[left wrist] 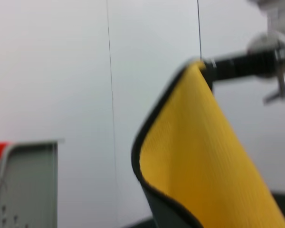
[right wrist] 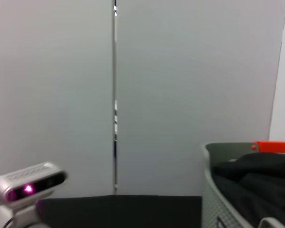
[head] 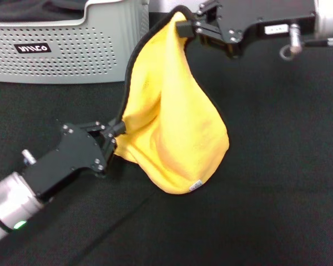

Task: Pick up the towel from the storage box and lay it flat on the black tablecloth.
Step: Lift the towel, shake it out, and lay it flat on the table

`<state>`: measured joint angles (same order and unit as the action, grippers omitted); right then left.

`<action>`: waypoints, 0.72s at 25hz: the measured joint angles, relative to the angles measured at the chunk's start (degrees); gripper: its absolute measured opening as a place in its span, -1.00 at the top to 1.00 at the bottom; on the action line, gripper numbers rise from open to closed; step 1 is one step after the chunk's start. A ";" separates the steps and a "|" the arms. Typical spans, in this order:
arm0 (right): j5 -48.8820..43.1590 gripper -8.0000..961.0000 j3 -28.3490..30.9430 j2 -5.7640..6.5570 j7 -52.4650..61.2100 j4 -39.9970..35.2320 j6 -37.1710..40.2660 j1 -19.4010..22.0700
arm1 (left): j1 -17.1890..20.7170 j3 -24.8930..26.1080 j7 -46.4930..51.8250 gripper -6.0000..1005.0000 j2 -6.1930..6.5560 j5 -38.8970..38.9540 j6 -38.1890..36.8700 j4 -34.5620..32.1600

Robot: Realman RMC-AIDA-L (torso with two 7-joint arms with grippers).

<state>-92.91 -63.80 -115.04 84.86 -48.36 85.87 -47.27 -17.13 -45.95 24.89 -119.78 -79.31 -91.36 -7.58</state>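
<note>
My yellow towel (head: 172, 127) hangs sagging above the black tablecloth (head: 277, 166), out of the perforated grey-green storage box (head: 66, 50) behind it.

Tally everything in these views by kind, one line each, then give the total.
Towels: 1, the towel, held up between both grippers
Baskets: 1, the storage box
Tablecloths: 1, the black tablecloth
Grippers: 2, left gripper, right gripper
Cloths: 1, the dark cloth in the storage box
Total: 6
</note>
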 joint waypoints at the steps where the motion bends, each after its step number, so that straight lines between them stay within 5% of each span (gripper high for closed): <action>1: 0.31 0.97 0.08 0.07 0.00 -0.20 0.72 0.61 | 0.37 0.00 1.61 0.97 0.02 0.01 -1.17 -1.20; 5: 1.15 0.97 3.32 0.19 -0.01 -1.35 8.20 4.91 | 1.75 -0.01 10.07 0.97 0.40 -0.30 -7.64 -7.43; 13: 8.57 0.97 7.37 -0.28 0.01 -7.60 22.73 15.44 | 0.14 0.05 28.19 0.97 4.06 -0.29 -22.99 -18.06; 18: 11.42 0.97 7.70 0.26 -0.40 -8.91 27.50 20.47 | -0.21 -0.24 36.06 0.97 4.98 0.14 -25.13 -23.12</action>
<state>-81.50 -56.10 -114.77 84.46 -57.27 113.37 -26.80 -17.34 -46.19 60.95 -114.81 -79.17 -116.49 -30.69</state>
